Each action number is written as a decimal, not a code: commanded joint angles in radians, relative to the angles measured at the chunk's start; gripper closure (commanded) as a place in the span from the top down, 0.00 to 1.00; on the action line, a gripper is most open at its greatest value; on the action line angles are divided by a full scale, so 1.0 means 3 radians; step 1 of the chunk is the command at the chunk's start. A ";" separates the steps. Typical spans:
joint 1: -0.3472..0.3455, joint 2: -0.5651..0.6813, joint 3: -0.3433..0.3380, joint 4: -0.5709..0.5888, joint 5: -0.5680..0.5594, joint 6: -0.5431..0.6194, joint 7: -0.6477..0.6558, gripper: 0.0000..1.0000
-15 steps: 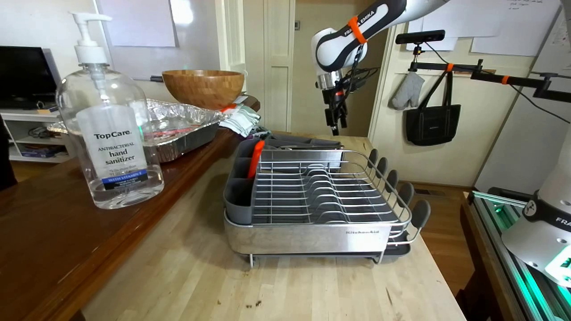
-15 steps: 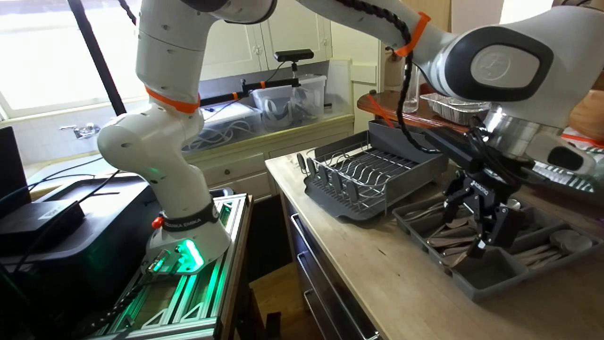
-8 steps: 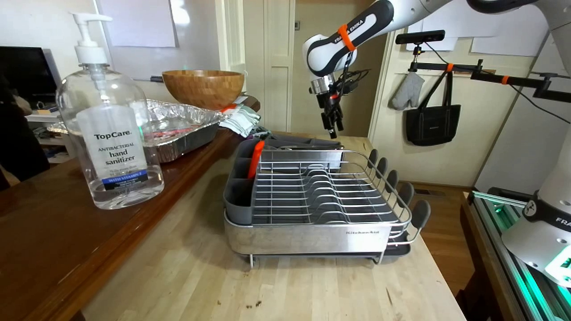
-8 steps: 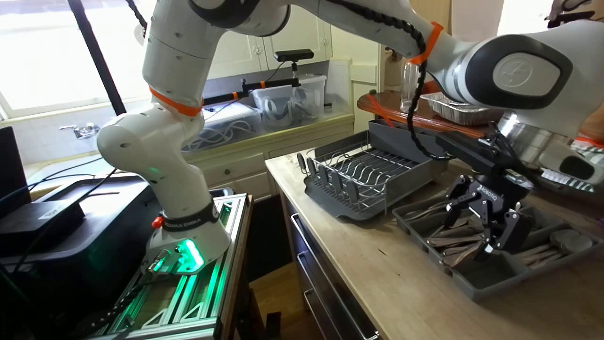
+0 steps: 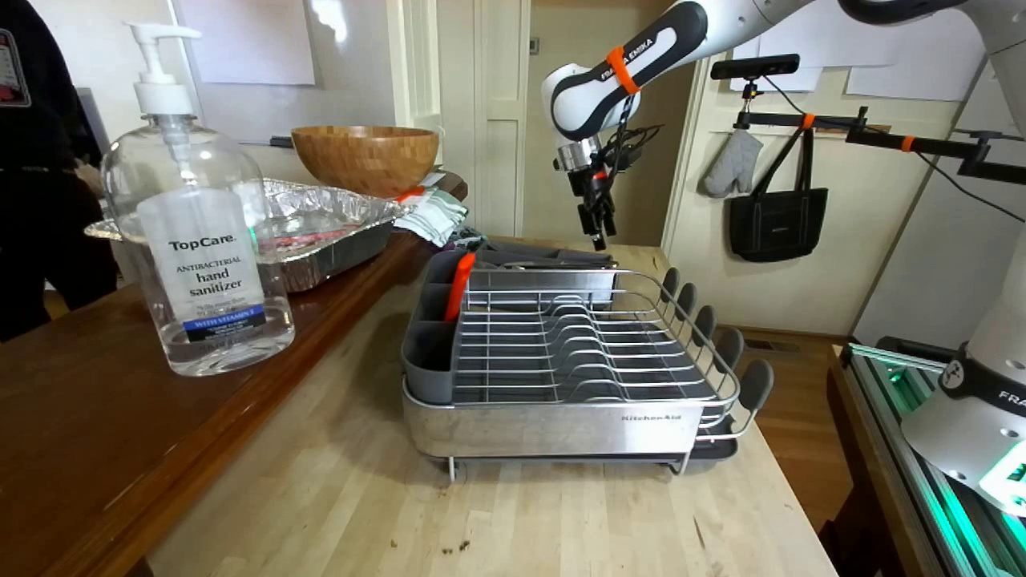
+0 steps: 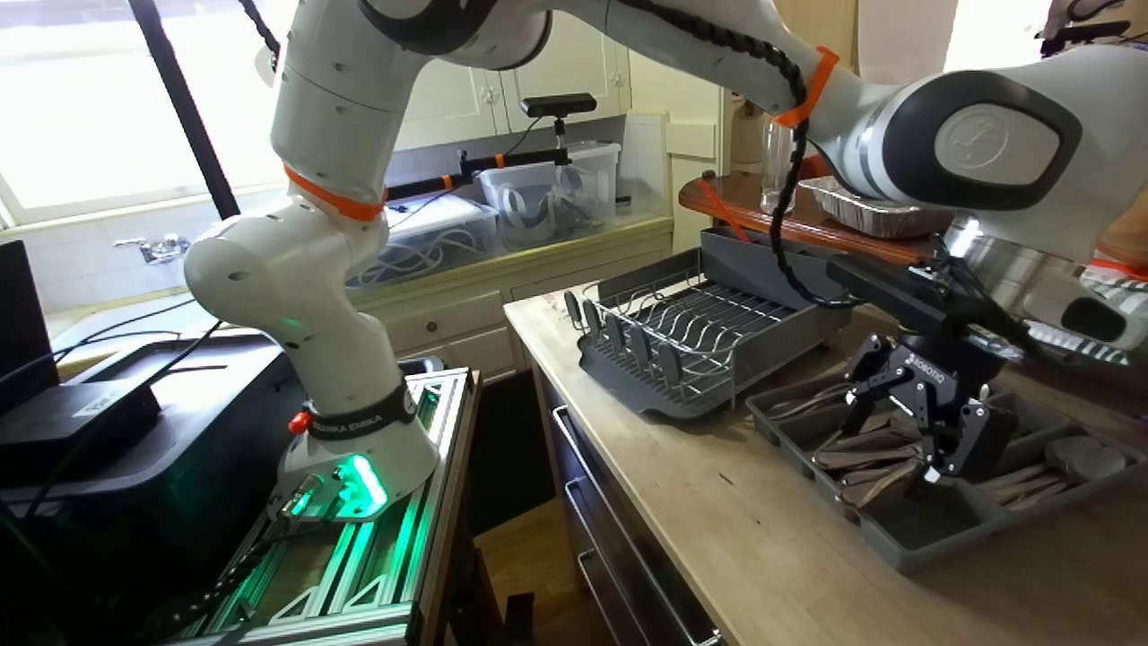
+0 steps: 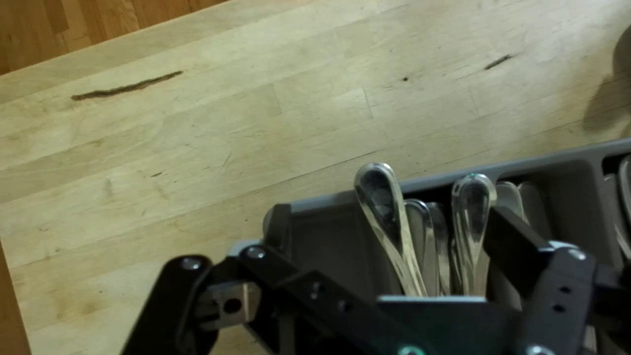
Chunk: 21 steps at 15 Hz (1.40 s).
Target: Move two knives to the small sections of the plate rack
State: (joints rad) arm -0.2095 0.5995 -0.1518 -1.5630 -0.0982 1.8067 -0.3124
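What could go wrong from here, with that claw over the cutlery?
The open claw spans several handles lying close together, so it might pinch more than one. One handle reaches past the tray's rim and could get knocked out. At the dish rack, something red leans in the small sections, so a knife could bump it.

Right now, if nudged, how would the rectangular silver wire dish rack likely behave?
The rack would probably slide rather than tip, standing low and broad on the pale wooden countertop. Its shiny metal looks stiff, so it likely flexes little. The slanting red object in its grey utensil compartments might shift.
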 commanded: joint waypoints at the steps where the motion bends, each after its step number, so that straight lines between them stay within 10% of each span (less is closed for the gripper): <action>1: -0.0074 0.0044 0.0115 -0.0175 -0.0216 0.0294 -0.0439 1.00; 4: -0.0110 0.0074 0.0162 -0.0287 -0.0254 0.0519 -0.0674 1.00; 16: 0.0080 -0.0102 0.0173 -0.0479 -0.0518 0.0616 -0.0578 0.10; 21: 0.0233 -0.0238 0.0109 -0.0618 -0.0777 0.0587 -0.0123 0.10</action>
State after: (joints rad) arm -0.1742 0.5988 -0.0954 -1.6815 -0.2673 1.9869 -0.4306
